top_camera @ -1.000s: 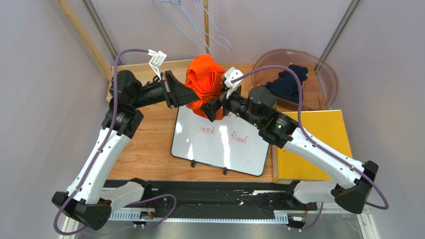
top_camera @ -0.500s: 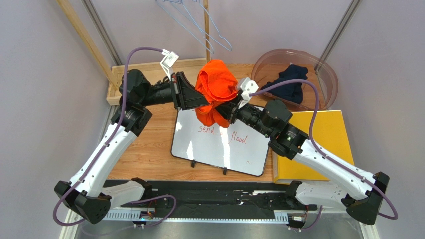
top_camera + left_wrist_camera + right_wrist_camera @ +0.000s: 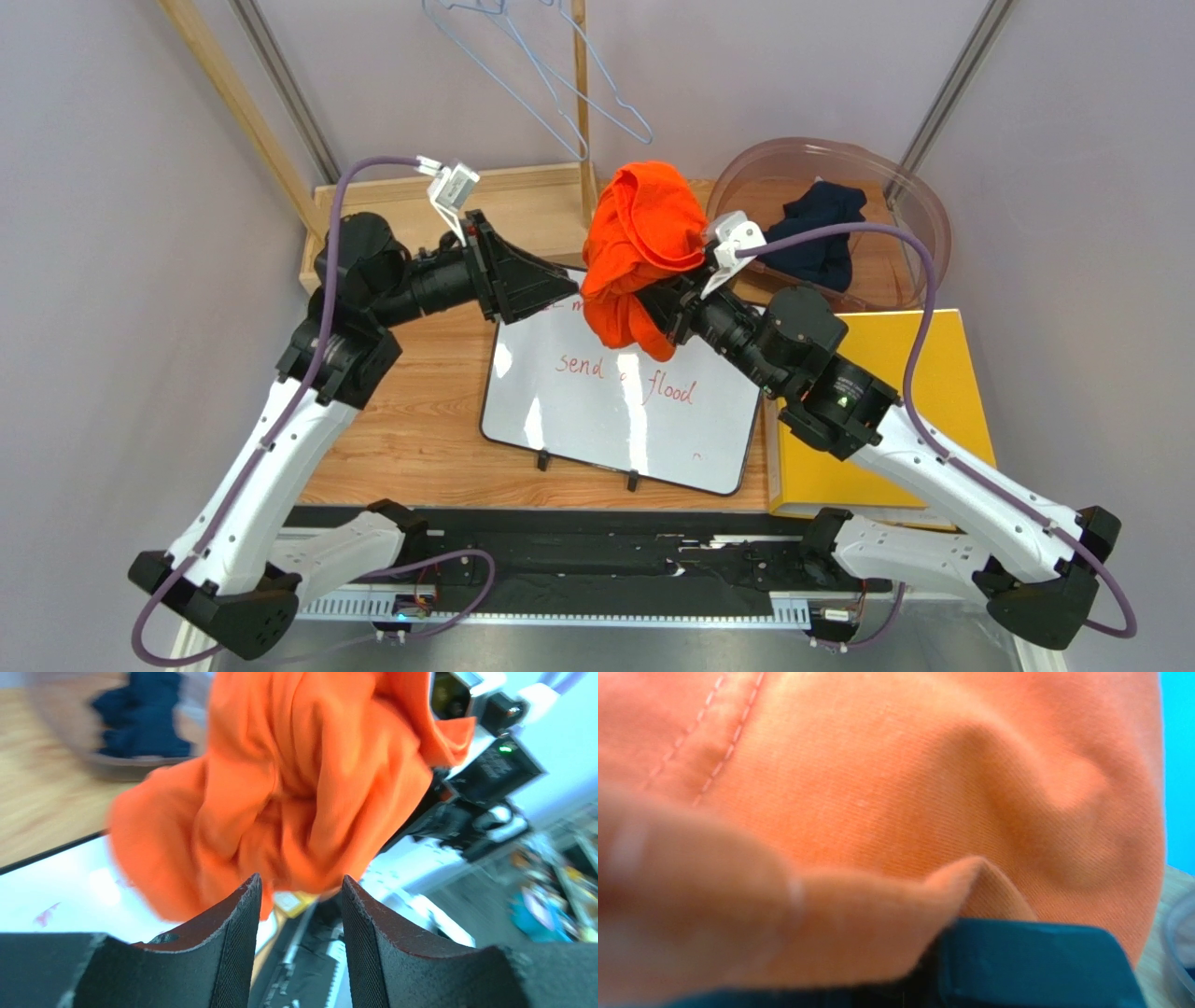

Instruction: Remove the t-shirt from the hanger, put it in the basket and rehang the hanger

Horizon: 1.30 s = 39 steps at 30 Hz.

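Top external view: the right claw (image 3: 662, 303) is clutching the bunched orange fabric t-shirt (image 3: 638, 238) aloft, while the left claw (image 3: 568, 283) is hovering just beside it, fingers parted, empty.

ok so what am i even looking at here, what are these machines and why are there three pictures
These are two robot arms bolted at the near edge of a wooden table. The wide picture looks down from above and behind them; the other two come from a camera on each wrist. The right arm has its jaws shut on an orange t-shirt, held up above the table, so its wrist camera sees almost only orange cloth. The left arm has its jaws open, just short of the shirt. On the table lie a whiteboard, a yellow board and a clear tub holding dark blue cloth. Bare wire hangers hang at the back.
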Motion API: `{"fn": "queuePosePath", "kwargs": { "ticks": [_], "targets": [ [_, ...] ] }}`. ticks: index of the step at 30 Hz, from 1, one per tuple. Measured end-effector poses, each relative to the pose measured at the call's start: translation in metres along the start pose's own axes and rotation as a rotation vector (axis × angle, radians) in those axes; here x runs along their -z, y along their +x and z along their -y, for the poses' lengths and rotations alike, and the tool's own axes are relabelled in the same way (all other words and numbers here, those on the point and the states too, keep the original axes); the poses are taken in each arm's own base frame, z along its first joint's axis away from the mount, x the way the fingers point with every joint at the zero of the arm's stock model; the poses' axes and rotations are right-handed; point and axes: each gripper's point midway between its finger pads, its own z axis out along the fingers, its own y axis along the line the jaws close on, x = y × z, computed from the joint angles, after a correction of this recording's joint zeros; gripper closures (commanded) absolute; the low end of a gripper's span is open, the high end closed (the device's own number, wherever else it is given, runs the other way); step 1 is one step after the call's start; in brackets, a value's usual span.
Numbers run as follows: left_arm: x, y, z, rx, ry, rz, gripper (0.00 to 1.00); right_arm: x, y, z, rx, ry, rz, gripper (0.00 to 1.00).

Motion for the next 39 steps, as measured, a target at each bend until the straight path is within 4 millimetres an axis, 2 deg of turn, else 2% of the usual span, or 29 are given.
{"fn": "queuePosePath", "kwargs": {
  "ticks": [4,7,12,19,23,24,25,30,33,35,39],
  "targets": [
    [0.023,-0.003,-0.011,-0.07,-0.16,0.061,0.48,0.004,0.003,0.029,0.022,0.142,-0.032,1.0],
    [0.043,-0.008,-0.009,-0.13,-0.233,0.113,0.48,0.006,-0.005,0.066,0.044,0.275,-0.036,1.0],
    [0.066,0.004,-0.014,-0.169,-0.309,0.147,0.48,0.015,-0.035,0.15,0.07,0.553,-0.005,1.0],
    [0.067,0.038,-0.039,-0.117,-0.36,0.067,0.48,0.031,-0.075,0.266,0.109,0.893,0.025,1.0],
    [0.071,0.052,-0.046,-0.093,-0.386,0.028,0.48,0.046,-0.074,0.333,0.117,1.052,-0.019,1.0],
    [0.073,0.053,-0.046,-0.096,-0.391,0.029,0.48,0.048,-0.066,0.352,0.106,1.091,-0.056,1.0],
    [0.074,0.053,-0.045,-0.098,-0.394,0.029,0.49,0.058,-0.066,0.365,0.104,1.129,-0.061,1.0],
    [0.073,0.053,-0.049,-0.114,-0.402,0.024,0.49,0.097,-0.018,0.447,-0.022,1.302,-0.232,1.0],
    [0.065,0.052,-0.056,-0.109,-0.403,0.006,0.5,0.122,0.025,0.477,-0.128,1.373,-0.352,1.0],
    [0.059,0.052,-0.061,-0.102,-0.4,-0.006,0.5,0.132,0.058,0.489,-0.201,1.395,-0.443,1.0],
    [0.051,0.055,-0.069,-0.087,-0.399,-0.029,0.5,0.133,0.116,0.505,-0.31,1.404,-0.6,1.0]
  ]
}}
